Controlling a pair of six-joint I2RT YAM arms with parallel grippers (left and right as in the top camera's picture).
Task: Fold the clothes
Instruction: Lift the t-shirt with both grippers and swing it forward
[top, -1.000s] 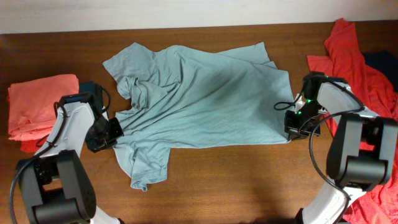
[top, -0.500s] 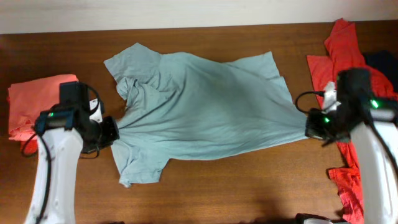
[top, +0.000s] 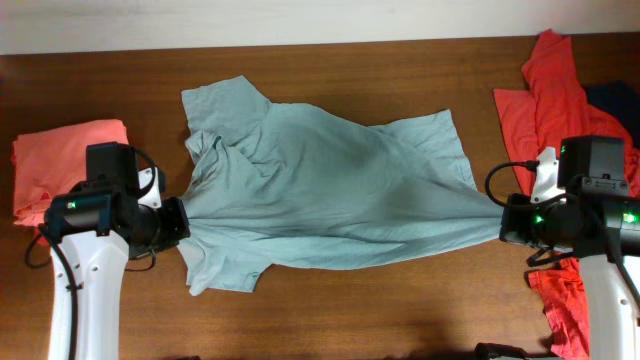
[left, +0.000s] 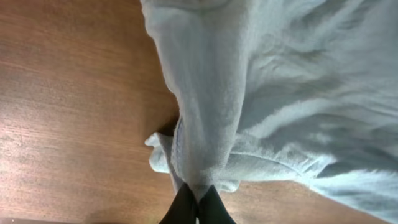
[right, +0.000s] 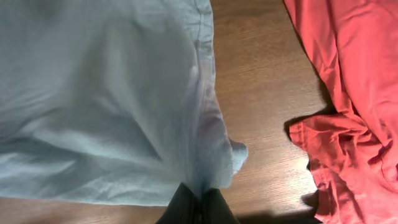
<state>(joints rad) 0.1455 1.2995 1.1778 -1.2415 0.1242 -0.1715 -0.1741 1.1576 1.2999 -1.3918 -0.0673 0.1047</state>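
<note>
Your pale grey-blue T-shirt (top: 320, 190) spans the middle of the counter (top: 400, 300), pulled taut between both arms. Its middle seems lifted off the wood, though the overhead view leaves that unsure. Your left tool (top: 178, 222) is clamped on its left side below the sleeve, and your right tool (top: 503, 222) is clamped on its right end. A salmon-pink garment (top: 60, 165) lies at the counter's left edge and a red garment (top: 560, 100) at the right edge.

Seemingly a robotics lab: a dark brown wooden desk (top: 400, 310) against a plain pale wall (top: 300, 20), a white-and-black cabled left robot arm (top: 85, 290) and matching right robot arm (top: 605, 300) over its near corners, salmon-pink cloth (top: 60, 170) and red cloth (top: 555, 90) heaped at its side edges.
</note>
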